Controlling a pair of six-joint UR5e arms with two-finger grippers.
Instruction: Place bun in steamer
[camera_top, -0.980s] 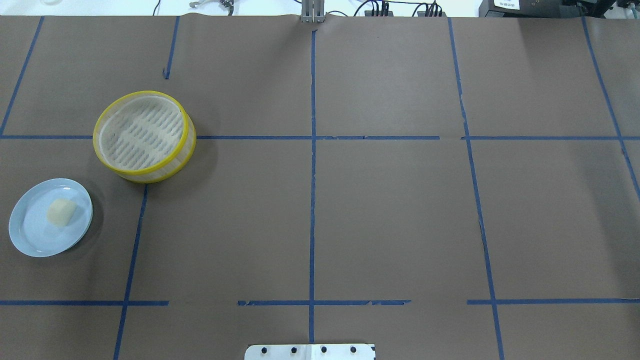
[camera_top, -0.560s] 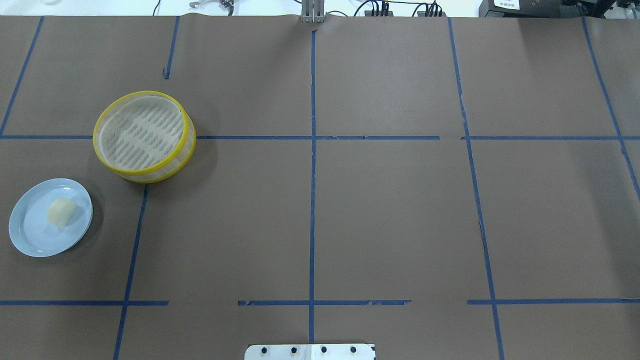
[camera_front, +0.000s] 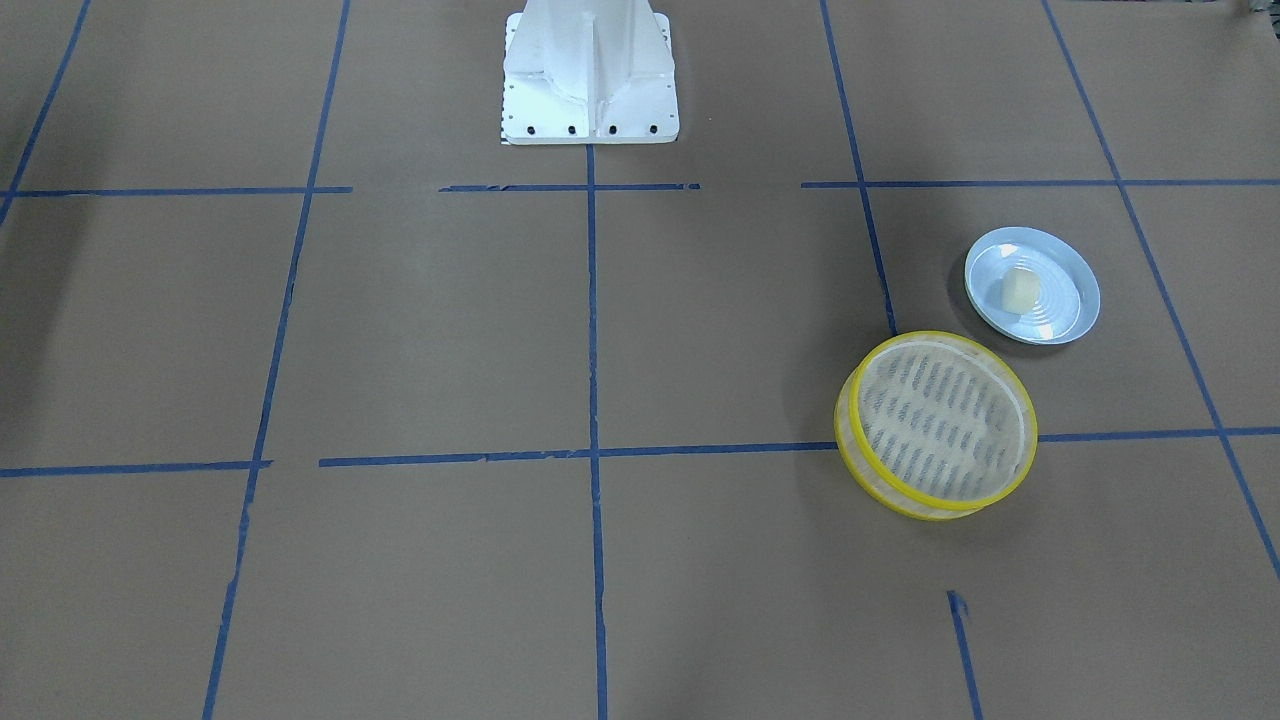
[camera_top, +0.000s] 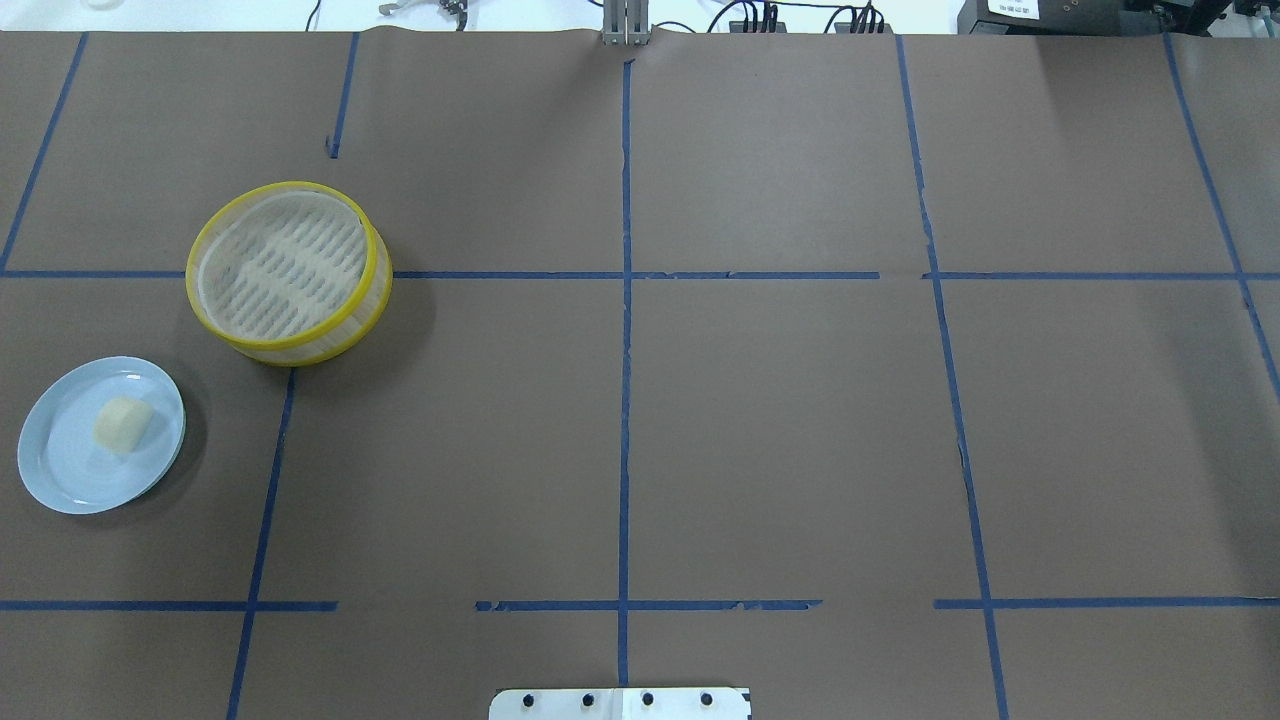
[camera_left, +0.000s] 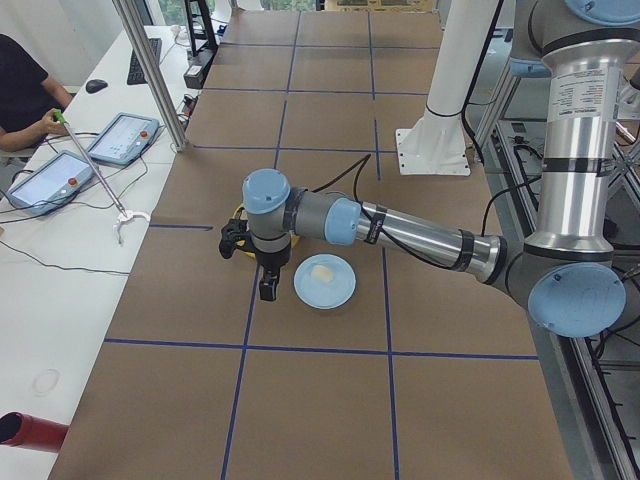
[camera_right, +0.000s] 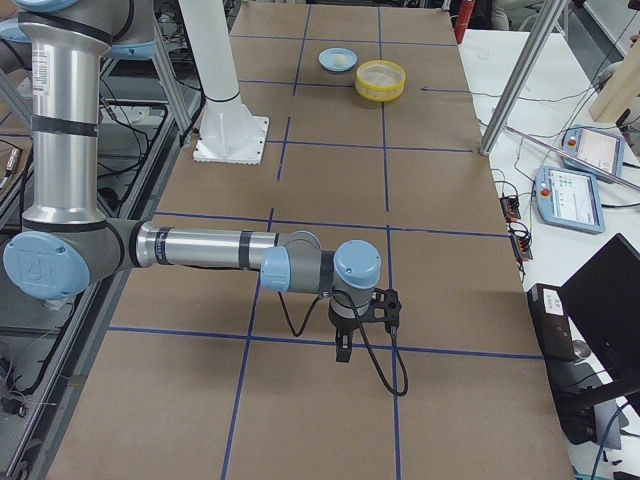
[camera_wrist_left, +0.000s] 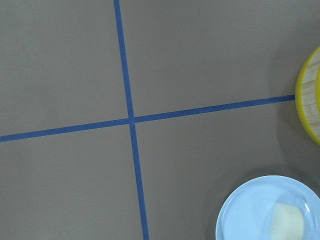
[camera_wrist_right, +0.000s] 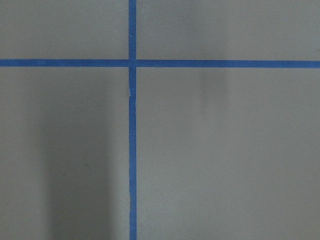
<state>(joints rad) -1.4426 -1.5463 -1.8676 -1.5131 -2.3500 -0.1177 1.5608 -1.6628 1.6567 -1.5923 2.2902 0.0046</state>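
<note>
The bun is lying on the plate, near left, beside the steamer. Probably soft and light, it is inviting a gentle side pinch. I cannot tell how open the left gripper or right gripper is.

Robot lab; taped grid table; teach pendants

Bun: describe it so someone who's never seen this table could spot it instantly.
On the brown table, find the yellow-rimmed steamer on the robot's left side. Beside it sits a pale blue plate. The bun is the lone small cream lump lying on that plate.
</note>
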